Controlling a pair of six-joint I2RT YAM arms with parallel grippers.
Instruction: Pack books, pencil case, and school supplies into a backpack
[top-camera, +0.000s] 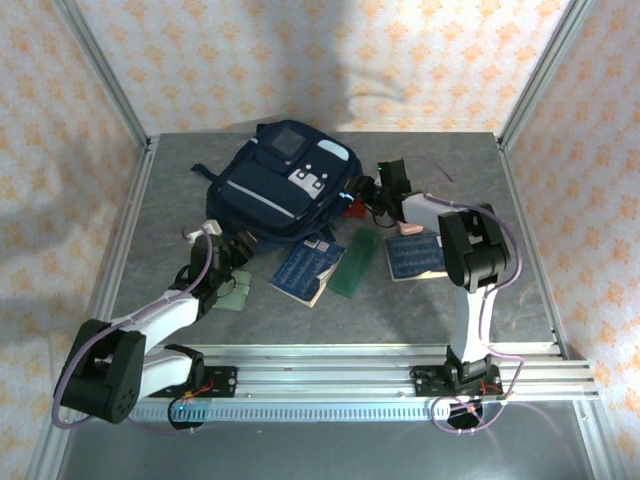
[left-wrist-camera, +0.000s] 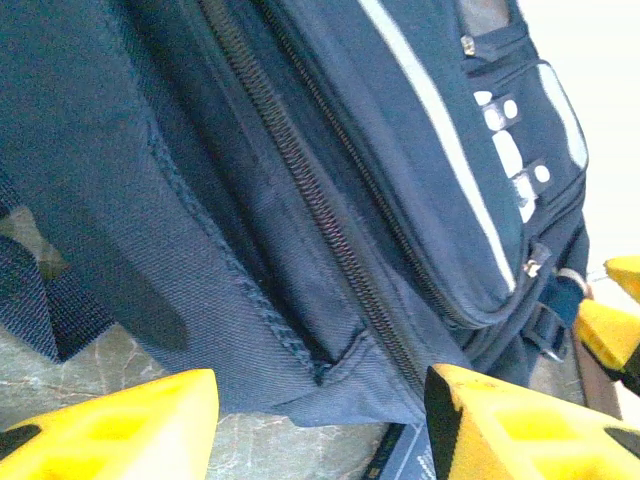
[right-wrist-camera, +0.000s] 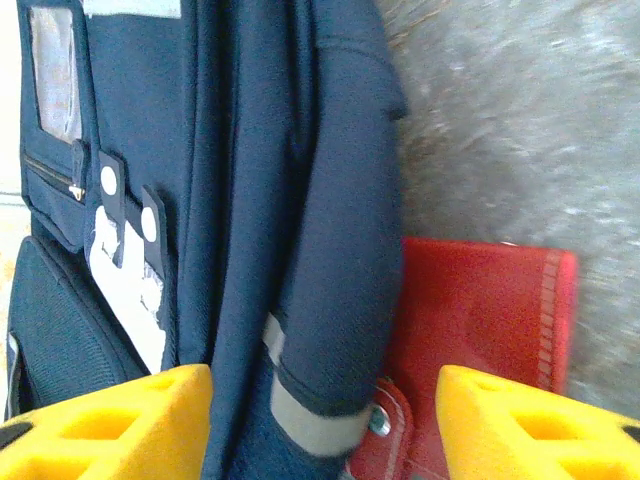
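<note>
Packing task at an early stage, with nothing yet inside the bag. The backpack (top-camera: 285, 185) lies flat at the far middle of the counter (top-camera: 480, 180), front patches upward; in the left wrist view the stretch of its zipper (left-wrist-camera: 300, 180) that can be seen is closed, so opening it appears to be the step in hand. All the contents lie outside on the counter. The larger book (top-camera: 308, 268) is just below the bag, and the slim dark green rectangle (top-camera: 356, 263) lies beside it. The smaller book (top-camera: 415, 257) is further right, with the pink pencil case (top-camera: 407, 229) at its upper edge. The pale green wallet (top-camera: 235, 292) is near the left arm, and the red square (right-wrist-camera: 480, 320) sits against the bag's right side, partly overlapped by it. The left fingers (left-wrist-camera: 110, 425) stand partway apart astride the bag's lower corner; the right fingers (right-wrist-camera: 100, 420) stand likewise apart astride its side fabric and the red square. Whether either pair presses the cloth cannot be told. Remaining: open the bag, insert every item, close it.
</note>
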